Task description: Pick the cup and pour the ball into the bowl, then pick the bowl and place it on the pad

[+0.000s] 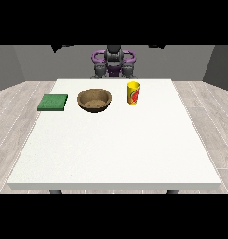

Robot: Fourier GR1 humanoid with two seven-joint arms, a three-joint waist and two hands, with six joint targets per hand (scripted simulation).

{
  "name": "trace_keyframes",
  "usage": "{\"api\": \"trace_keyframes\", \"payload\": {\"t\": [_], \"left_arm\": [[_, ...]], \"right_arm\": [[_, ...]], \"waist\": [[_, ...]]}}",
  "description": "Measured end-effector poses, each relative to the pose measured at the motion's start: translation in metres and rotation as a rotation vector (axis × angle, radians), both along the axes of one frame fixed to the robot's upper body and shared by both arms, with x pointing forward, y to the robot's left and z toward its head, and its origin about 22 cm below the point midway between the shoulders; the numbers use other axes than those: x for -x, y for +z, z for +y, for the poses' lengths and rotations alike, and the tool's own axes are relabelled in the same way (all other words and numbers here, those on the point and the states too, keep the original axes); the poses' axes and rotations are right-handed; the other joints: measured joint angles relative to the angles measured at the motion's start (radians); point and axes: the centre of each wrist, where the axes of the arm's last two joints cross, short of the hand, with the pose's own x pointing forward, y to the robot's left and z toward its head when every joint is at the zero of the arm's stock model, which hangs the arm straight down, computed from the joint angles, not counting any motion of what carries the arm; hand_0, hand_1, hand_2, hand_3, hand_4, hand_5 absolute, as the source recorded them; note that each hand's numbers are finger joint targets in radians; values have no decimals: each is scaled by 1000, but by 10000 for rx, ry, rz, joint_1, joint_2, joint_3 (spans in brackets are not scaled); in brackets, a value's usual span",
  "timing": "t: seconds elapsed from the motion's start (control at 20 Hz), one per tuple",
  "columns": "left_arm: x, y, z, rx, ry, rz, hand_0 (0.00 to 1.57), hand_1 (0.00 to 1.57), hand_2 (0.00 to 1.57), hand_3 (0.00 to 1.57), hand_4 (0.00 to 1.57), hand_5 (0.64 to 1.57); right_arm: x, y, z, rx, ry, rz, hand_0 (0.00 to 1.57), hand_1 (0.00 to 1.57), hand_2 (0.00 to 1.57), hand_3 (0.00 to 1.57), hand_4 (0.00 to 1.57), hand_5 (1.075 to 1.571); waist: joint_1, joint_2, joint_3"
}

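Yellow cup [133, 93] stands upright just beside the brown bowl [94, 100]; green pad [53, 102] beyond. Both hands' finger state I cannot tell. Grasp the cup low, keeping it level.

The white table [116, 149] bears a green pad [53, 102], brown bowl [94, 100] and upright yellow cup [133, 93].

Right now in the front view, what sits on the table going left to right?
Green pad → brown bowl → yellow cup. All three stand apart along the far half of the white table, in front of the robot. No hand shows over the table.
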Motion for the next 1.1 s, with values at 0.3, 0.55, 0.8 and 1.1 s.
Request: {"api": "trace_keyframes", "payload": {"t": [0.3,0.55,0.8,1.1], "left_arm": [[-14,0,12,49,99,-850,0,0,0,0,0,1536],[-26,-17,17,-98,199,-1667,0,0,0,0,0,1524],[-32,-53,-2,-160,408,-2133,0,0,0,0,0,1518],[-47,-86,-28,-230,588,-2273,0,0,0,0,0,1528]], "right_arm": [[-7,7,-6,-92,110,-730,0,0,0,0,0,1570],[-14,0,2,-201,253,-1358,0,0,0,0,0,1570],[-19,-3,1,-167,470,-1818,0,0,0,0,0,1571],[-29,-1,-3,-76,565,-2187,0,0,0,0,0,1570]], "waist": [[-27,904,2],[-144,1799,1],[-367,2408,2],[-586,2899,-1]]}}
